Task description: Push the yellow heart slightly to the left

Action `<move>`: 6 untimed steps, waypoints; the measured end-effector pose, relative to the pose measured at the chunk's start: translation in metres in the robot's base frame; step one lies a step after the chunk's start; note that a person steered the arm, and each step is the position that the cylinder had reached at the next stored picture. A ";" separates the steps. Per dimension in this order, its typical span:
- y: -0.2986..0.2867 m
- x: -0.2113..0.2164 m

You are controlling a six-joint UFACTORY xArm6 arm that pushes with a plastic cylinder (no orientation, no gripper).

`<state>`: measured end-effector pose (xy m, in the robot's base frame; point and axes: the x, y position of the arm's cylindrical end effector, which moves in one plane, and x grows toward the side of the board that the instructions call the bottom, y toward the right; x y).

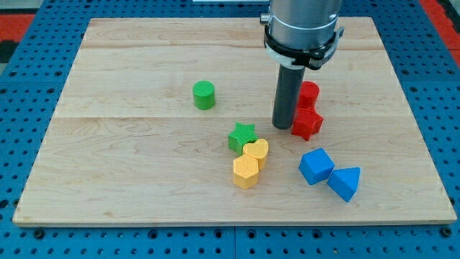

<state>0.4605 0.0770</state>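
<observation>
The yellow heart point(256, 152) lies on the wooden board point(144, 144) right of centre. It touches the green star point(242, 137) at its upper left and the yellow hexagon point(245, 171) at its lower left. My tip point(282, 127) rests on the board up and to the right of the heart, a short gap away. The tip is just left of the red star point(307, 124), with the red cylinder point(308, 94) behind it.
A green cylinder point(204, 95) stands alone at the upper left of the group. A blue cube point(315, 166) and a blue triangular block point(345, 183) lie at the lower right. Blue pegboard point(29, 237) surrounds the board.
</observation>
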 end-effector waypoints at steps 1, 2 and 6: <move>0.003 0.020; 0.004 0.049; -0.083 0.048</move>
